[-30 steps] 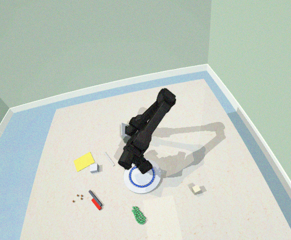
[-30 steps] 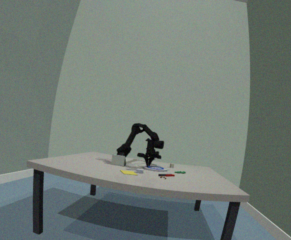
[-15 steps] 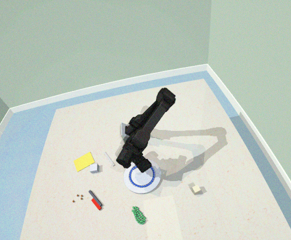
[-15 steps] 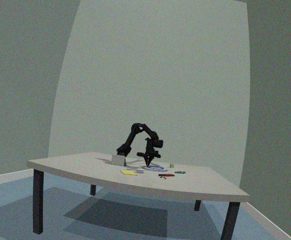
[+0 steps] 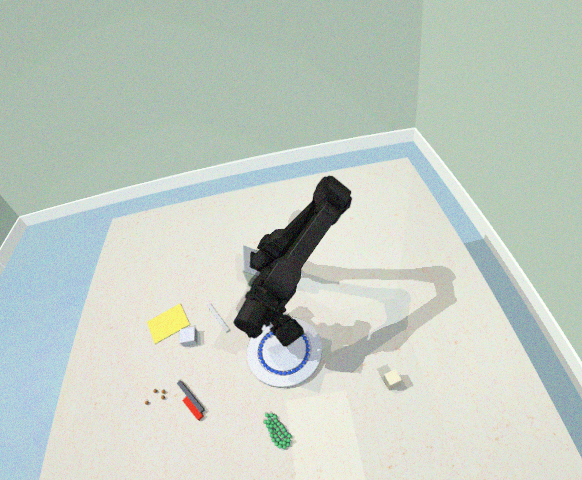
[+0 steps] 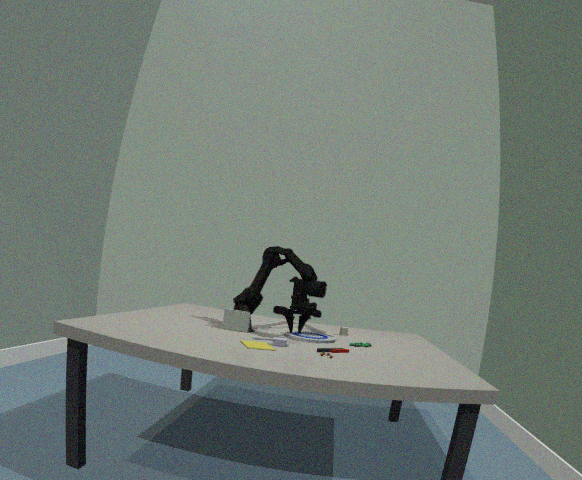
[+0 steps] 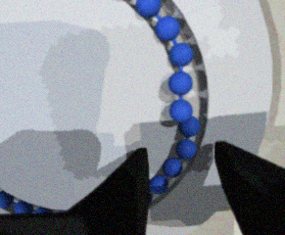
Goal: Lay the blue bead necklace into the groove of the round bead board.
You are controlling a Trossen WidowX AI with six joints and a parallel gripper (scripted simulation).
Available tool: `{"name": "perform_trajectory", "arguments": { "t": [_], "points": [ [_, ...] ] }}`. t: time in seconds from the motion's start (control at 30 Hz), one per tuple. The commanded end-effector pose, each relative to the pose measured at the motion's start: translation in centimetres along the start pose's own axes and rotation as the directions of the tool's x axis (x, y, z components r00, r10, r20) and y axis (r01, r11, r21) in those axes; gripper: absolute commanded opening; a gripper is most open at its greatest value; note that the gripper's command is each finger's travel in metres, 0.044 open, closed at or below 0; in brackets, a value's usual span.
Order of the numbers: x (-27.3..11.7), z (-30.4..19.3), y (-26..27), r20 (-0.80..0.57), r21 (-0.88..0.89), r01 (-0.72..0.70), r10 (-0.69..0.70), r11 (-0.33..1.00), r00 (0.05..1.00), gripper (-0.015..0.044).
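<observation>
A bare-walled room with a robot table (image 5: pixel 436 361) (image 6: pixel 384 372).

Top view: from high above end effector (image 5: pixel 269 326) (image 6: pixel 295 332) (image 7: pixel 181 147), facing down, moderately far. Exterior view: from well apart beside end effector, facing it across table (image 5: pixel 436 413) (image 6: pixel 281 374). Wrist view: very near, between fingertips, facing bead board (image 5: pixel 283 379) (image 6: pixel 327 341) (image 7: pixel 240 73). Top and exterior both share whole arm (image 5: pixel 312 232) (image 6: pixel 260 279).

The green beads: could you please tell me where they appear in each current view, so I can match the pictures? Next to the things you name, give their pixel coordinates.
Top: green beads (image 5: pixel 278 430) (image 6: pixel 360 344) at the bottom, just left of centre, below the board.
Exterior: right of centre, low in the picture, on the table's right half.
Wrist: not in it.
Shared landmark: the white board (image 5: pixel 254 367) (image 6: pixel 327 340) (image 7: pixel 240 83) with the blue necklace (image 5: pixel 283 373) (image 6: pixel 309 335) (image 7: pixel 180 83).
</observation>
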State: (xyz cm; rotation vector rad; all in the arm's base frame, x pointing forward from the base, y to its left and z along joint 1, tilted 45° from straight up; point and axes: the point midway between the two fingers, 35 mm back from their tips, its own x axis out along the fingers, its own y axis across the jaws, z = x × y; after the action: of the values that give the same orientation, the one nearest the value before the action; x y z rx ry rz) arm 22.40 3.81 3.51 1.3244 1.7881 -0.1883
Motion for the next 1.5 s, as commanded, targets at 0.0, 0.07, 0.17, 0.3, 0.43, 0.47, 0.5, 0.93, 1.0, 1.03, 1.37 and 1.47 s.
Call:
{"name": "perform_trajectory", "arguments": {
  "t": [0.0,0.07,0.17,0.3,0.43,0.47,0.5,0.93,1.0,1.03,1.37,1.47],
  "points": [
    [0.0,0.0,0.0,0.000,-0.001,0.000,0.000,1.000,1.000,0.0236],
    [0.0,0.0,0.0,0.000,-0.001,0.000,0.000,1.000,1.000,0.0289],
    [-0.2,0.0,-0.1,-0.002,0.002,0.001,-0.001,1.000,1.000,0.0368],
    [-0.3,-0.1,-0.1,-0.006,0.007,0.003,-0.003,1.000,1.000,0.0440],
    [-0.5,-0.1,-0.1,-0.005,0.007,0.004,-0.004,1.000,1.000,0.0440],
    [-0.5,-0.1,-0.1,-0.005,0.007,0.004,-0.004,1.000,1.000,0.0440],
    [-0.5,-0.1,-0.1,-0.005,0.007,0.004,-0.004,1.000,1.000,0.0440],
    [-0.6,0.0,-0.1,-0.005,0.009,0.004,-0.004,1.000,1.000,0.0414],
    [-1.3,0.8,0.0,-0.003,0.024,0.004,-0.004,1.000,1.000,0.0361],
    [-1.8,1.4,0.0,-0.001,0.037,0.004,-0.004,0.999,1.000,0.0335],
    [-2.6,3.4,-0.1,-0.003,0.084,0.004,-0.004,0.996,1.000,0.0120],
    [-2.9,3.6,0.0,0.009,0.076,-0.002,0.002,0.997,1.000,0.0120]
  ]
}}
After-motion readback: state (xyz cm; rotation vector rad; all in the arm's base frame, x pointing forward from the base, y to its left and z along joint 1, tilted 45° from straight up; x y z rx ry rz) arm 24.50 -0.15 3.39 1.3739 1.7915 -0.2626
